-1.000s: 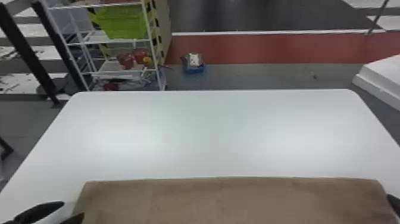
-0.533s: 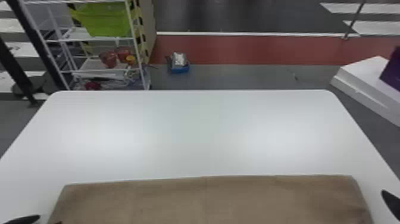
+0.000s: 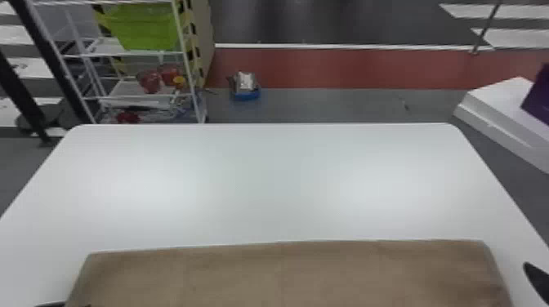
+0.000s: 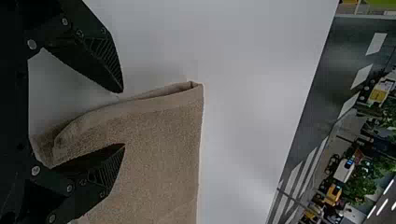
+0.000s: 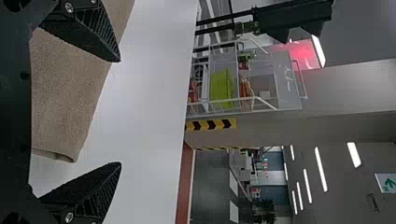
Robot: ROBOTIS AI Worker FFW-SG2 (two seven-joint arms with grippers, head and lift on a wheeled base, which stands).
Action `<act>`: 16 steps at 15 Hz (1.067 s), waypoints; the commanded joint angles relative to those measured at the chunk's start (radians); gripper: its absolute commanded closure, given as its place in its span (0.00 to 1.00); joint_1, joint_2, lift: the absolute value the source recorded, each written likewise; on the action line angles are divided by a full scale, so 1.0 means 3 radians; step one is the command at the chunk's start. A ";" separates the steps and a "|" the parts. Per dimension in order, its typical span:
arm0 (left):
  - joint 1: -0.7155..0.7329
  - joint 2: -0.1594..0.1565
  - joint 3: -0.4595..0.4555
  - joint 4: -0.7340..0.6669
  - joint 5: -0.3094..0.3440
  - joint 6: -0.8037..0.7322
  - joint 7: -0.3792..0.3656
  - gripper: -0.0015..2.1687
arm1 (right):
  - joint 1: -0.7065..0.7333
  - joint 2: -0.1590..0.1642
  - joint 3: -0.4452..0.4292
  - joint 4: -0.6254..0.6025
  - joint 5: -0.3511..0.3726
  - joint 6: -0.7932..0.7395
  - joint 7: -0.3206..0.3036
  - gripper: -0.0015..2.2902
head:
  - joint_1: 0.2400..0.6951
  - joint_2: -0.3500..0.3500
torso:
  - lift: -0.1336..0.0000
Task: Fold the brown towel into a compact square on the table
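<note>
The brown towel (image 3: 286, 273) lies folded in a wide layered strip along the near part of the white table (image 3: 261, 175). At the bottom left corner of the head view, a dark bit of my left gripper (image 3: 51, 304) shows beside the towel's left end. My right gripper (image 3: 538, 281) is at the right edge, just off the towel's right end. In the left wrist view my left gripper (image 4: 123, 118) stands open, one finger over the towel (image 4: 159, 140) and the other beyond its layered edge. In the right wrist view my right gripper (image 5: 119, 114) is open around the towel's end corner (image 5: 70, 98), holding nothing.
Beyond the table's far left edge stands a white wire rack (image 3: 143, 98) with a green bin (image 3: 141, 26). A small blue-based item (image 3: 245, 87) lies on the floor behind the table, and a white block (image 3: 502, 110) stands past the right side.
The head view has shifted so the towel and table sit differently in it. My left gripper has dropped toward the bottom edge, leaving only a sliver in the head view.
</note>
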 commanded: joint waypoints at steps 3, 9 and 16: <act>-0.0014 0.0020 -0.0003 -0.0074 0.0002 0.0107 -0.0312 0.56 | -0.0002 -0.0015 -0.0009 0.0015 0.0000 0.0004 0.0000 0.04 | 1.00 0.46 | 0.00; -0.0147 0.0081 0.0007 -0.0059 -0.0151 0.0148 -0.0502 0.98 | -0.0002 -0.0015 -0.0020 0.0030 0.0005 0.0004 0.0000 0.04 | 1.00 0.40 | 0.00; -0.0520 0.0357 0.0314 0.0171 -0.0248 0.0169 -0.0502 0.98 | 0.0003 -0.0015 -0.0009 0.0040 0.0000 0.0004 0.0000 0.04 | 1.00 0.52 | 0.00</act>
